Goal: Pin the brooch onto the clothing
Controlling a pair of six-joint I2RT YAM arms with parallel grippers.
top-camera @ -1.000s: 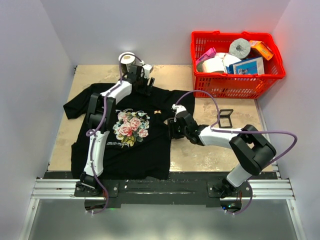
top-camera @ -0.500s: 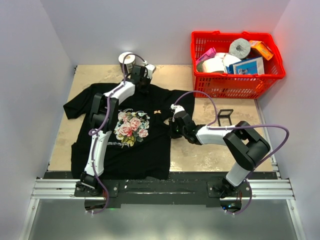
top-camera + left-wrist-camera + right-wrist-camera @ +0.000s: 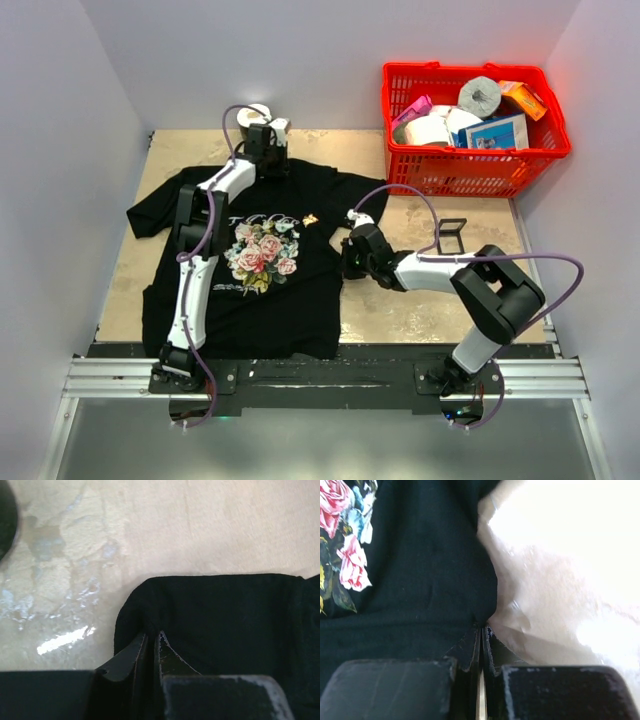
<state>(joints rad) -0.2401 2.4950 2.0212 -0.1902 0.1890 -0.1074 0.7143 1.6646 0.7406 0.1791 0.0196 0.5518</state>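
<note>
Lying flat on the counter [image 3: 400, 305], the black T-shirt [image 3: 300, 290] shows its rose print upward. The brooch [image 3: 311, 219] sits on the chest just right of the white lettering, in plain view between the two arms.

The left claw [image 3: 152, 636] is at the shirt's far edge by the collar, its fingers drawn narrow with a pucker of black cloth nipped between them. The right claw [image 3: 481, 627] is pressed fully together at the shirt's right side edge and appears to pinch the hem, though the tips hide the contact.

A white roll [image 3: 255, 113] stands just behind the left claw. A small black frame [image 3: 452, 235] stands on bare counter beside the right arm's cable. A red basket [image 3: 470, 172] sits beyond the right sleeve, holding a toilet roll [image 3: 480, 95], an orange box [image 3: 522, 98] and a blue-and-white box [image 3: 497, 132].
</note>
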